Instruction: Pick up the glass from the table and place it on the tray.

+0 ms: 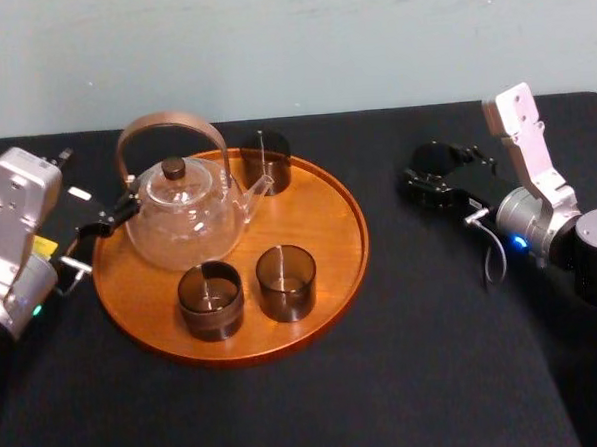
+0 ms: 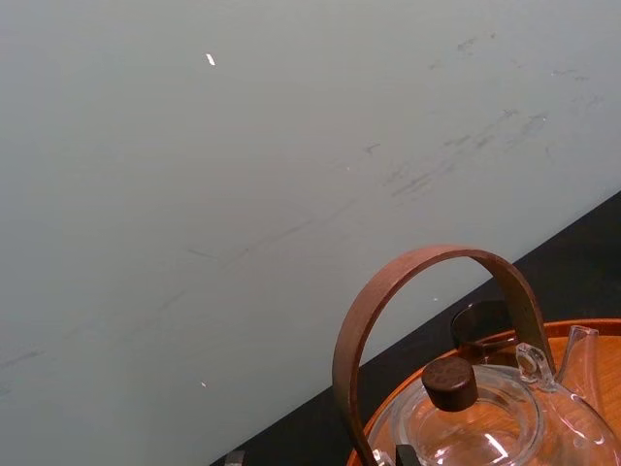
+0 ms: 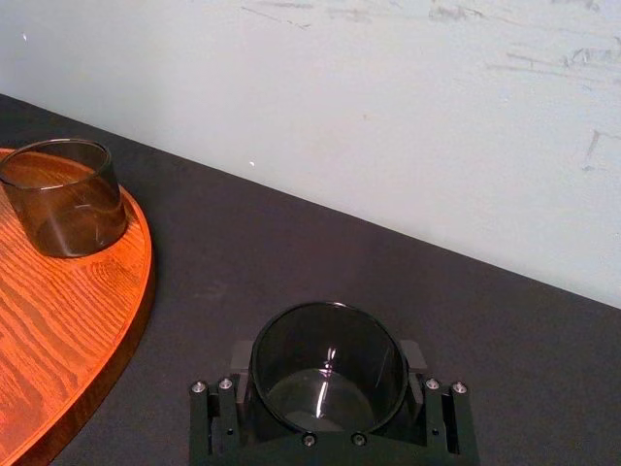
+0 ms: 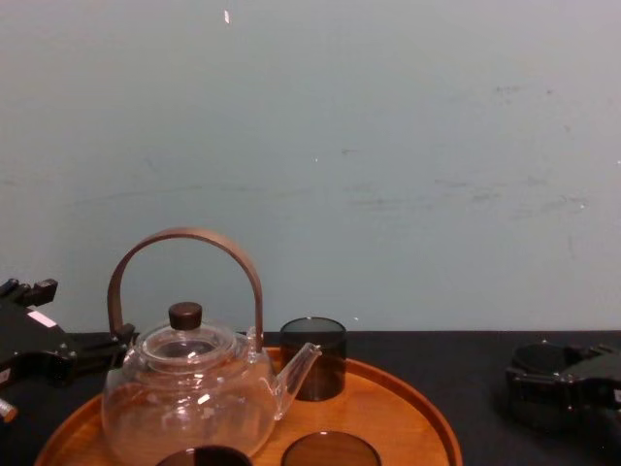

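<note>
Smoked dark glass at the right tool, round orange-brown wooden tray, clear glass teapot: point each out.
Smoked dark glass point(image 3: 326, 388), right wrist view, inner base.
Round orange-brown wooden tray point(image 1: 329, 224), head view, bare floor near right rim.
Clear glass teapot point(image 1: 184, 229), head view, rounded body.

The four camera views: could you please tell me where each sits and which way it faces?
Head view: up high, looking down on the tray, glass teapot and table; left gripper and right gripper both show.
Chest view: low, looking across the table at the wall; both grippers at its edges.
Left wrist view: beside the teapot, facing the wall.
Right wrist view: behind the right gripper holding the dark glass, facing the wall.
Chest and left wrist views share the teapot's handle.
</note>
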